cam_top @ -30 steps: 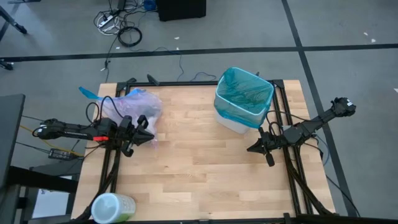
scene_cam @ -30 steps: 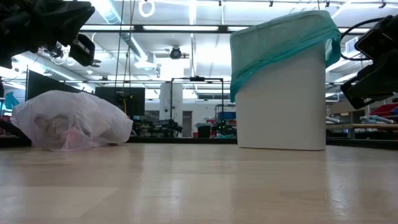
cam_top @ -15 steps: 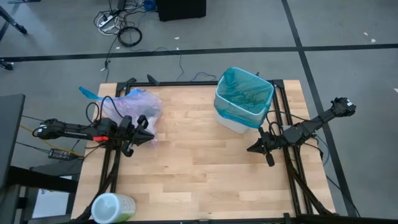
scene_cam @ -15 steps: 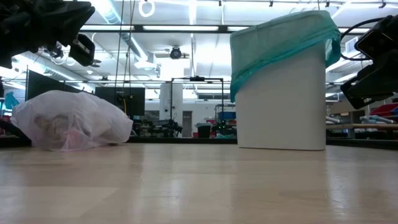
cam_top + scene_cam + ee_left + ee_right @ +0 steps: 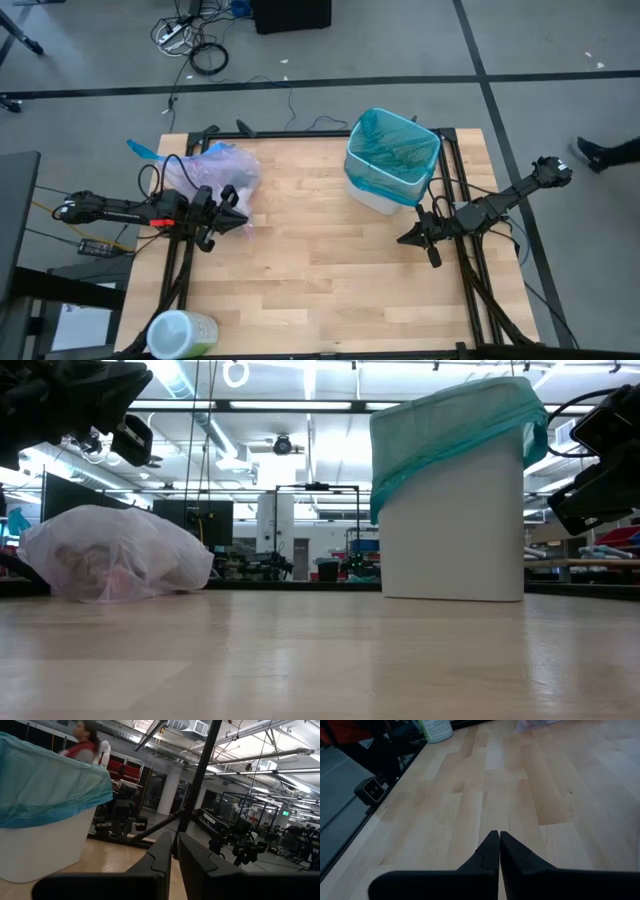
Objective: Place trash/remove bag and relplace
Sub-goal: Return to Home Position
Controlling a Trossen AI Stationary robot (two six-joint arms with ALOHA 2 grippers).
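The filled pink bag (image 5: 215, 168) lies at the table's (image 5: 320, 280) far left corner, the lined bin (image 5: 392, 160) at its far right. Left gripper (image 5: 238, 223) and right gripper (image 5: 404, 240) hover at opposite edges, fingers together.

**Count of items.** We count one worktop (image 5: 320, 270). It carries one white bin (image 5: 372, 195) lined with one teal bag (image 5: 392, 148), one filled pale pink bag (image 5: 215, 168) and one green-and-white canister (image 5: 180, 333). There are two arms, a left arm (image 5: 120, 210) and a right arm (image 5: 500, 206), each with one two-fingered claw: the left claw (image 5: 238, 222) and the right claw (image 5: 403, 240). We cannot number the scraps (image 5: 90, 565) veiled inside the pink bag. One person's shoe (image 5: 600, 152) shows on the floor (image 5: 520, 40).
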